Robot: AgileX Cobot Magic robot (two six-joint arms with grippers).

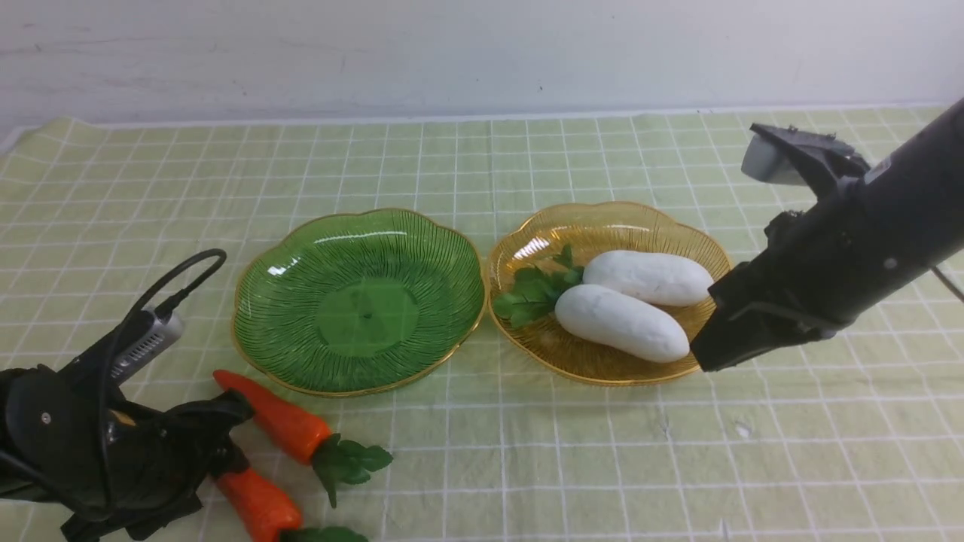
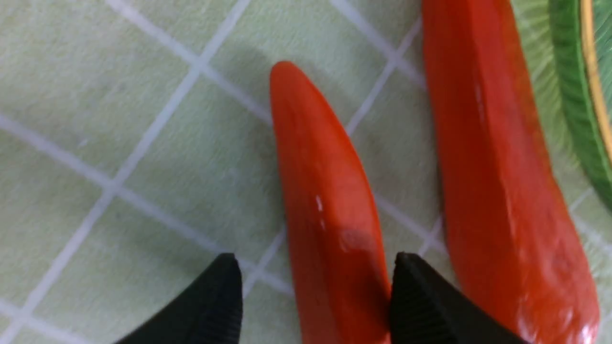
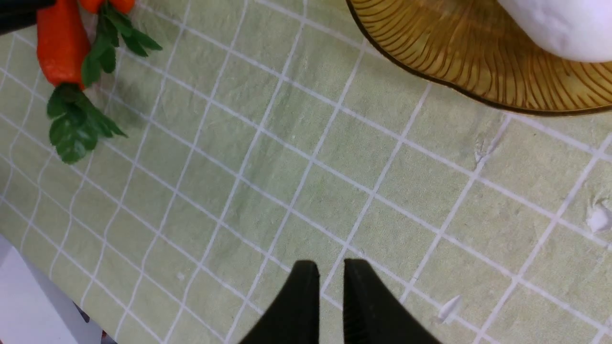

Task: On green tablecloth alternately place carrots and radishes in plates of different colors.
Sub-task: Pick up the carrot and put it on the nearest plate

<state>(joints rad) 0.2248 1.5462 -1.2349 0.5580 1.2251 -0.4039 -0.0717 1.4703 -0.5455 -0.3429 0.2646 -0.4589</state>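
Two white radishes (image 1: 648,277) (image 1: 621,322) lie side by side in the amber plate (image 1: 602,214). The green plate (image 1: 361,301) to its left holds nothing. Two orange carrots (image 1: 282,421) (image 1: 256,500) lie on the green tablecloth (image 1: 527,452) at the front left. My left gripper (image 2: 318,260) is open low over the cloth and straddles the nearer carrot (image 2: 325,191); one finger touches it and the other stands off. The other carrot (image 2: 497,191) lies between that one and the green plate's rim (image 2: 578,119). My right gripper (image 1: 704,361) hangs by the amber plate's right front edge, shut on nothing.
A white wall runs behind the table's far edge. In the right wrist view the cloth's near edge shows at one corner, with the leafy carrot tops (image 3: 76,124) beyond and the amber plate (image 3: 478,62) close by. Open cloth lies in front of both plates.
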